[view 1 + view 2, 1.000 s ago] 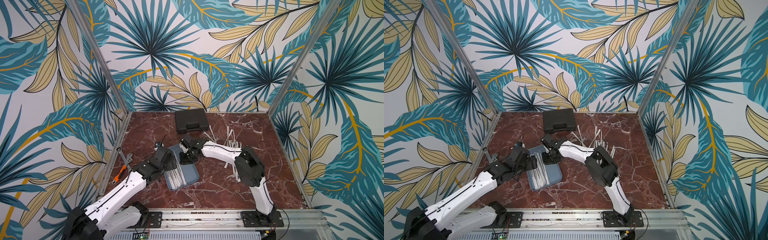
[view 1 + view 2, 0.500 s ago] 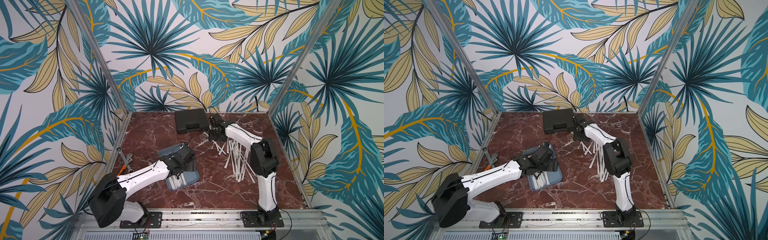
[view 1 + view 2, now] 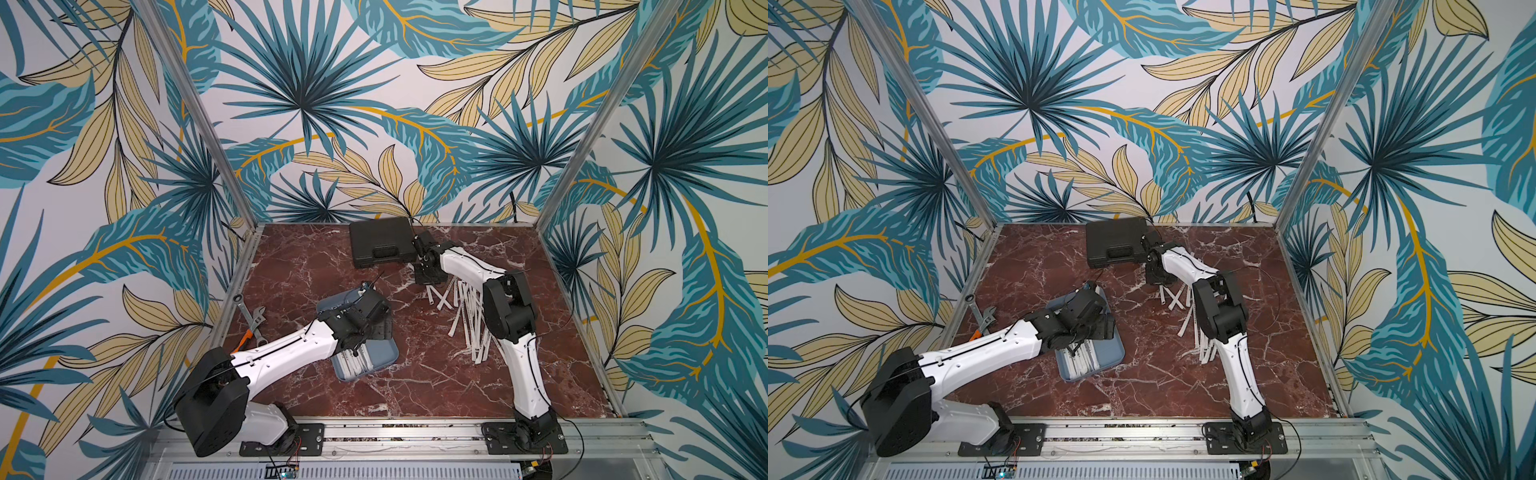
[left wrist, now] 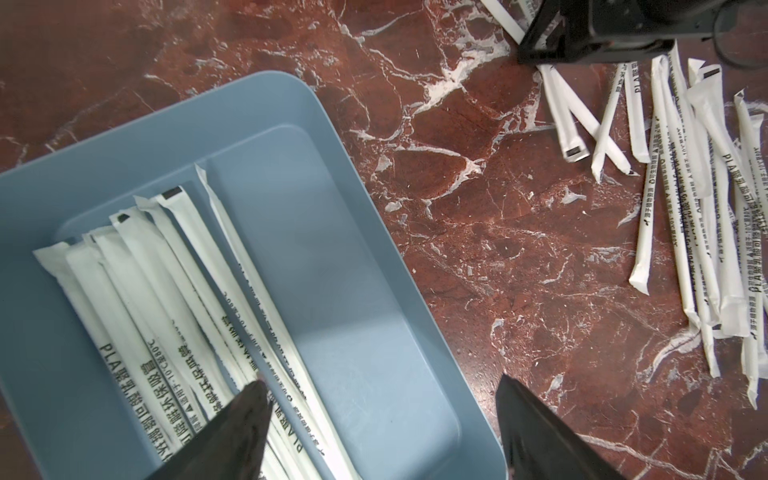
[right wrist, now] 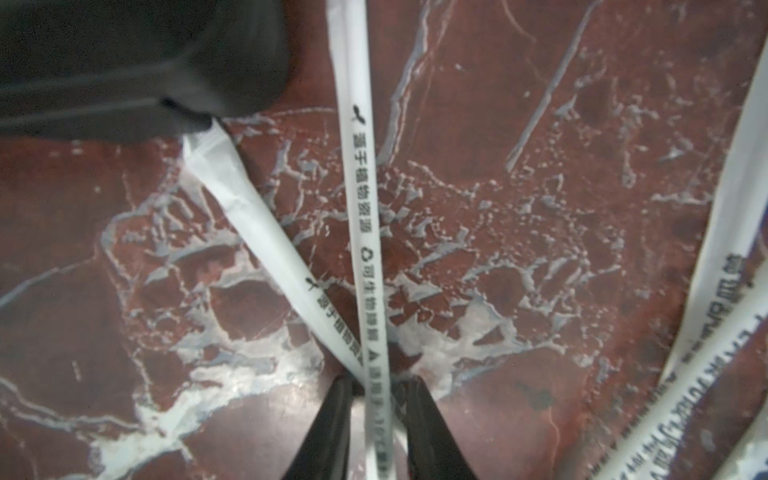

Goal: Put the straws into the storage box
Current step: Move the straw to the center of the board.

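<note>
A red marble table (image 3: 415, 386) is seen from above. Left of centre, toward the near edge, the blue-grey storage box (image 3: 384, 353) is set, with several white paper-wrapped straws (image 4: 166, 291) laid lengthwise inside. The left gripper (image 4: 382, 415) is held over the box, its jaws wide apart and nothing gripped. Right of centre, a loose heap (image 3: 469, 324) of more straws is spread on the table. At the heap's far end, the right gripper (image 5: 376, 384) is still partly open around a straw (image 5: 365, 208). A black case (image 3: 380, 243) is placed by the far edge.
</note>
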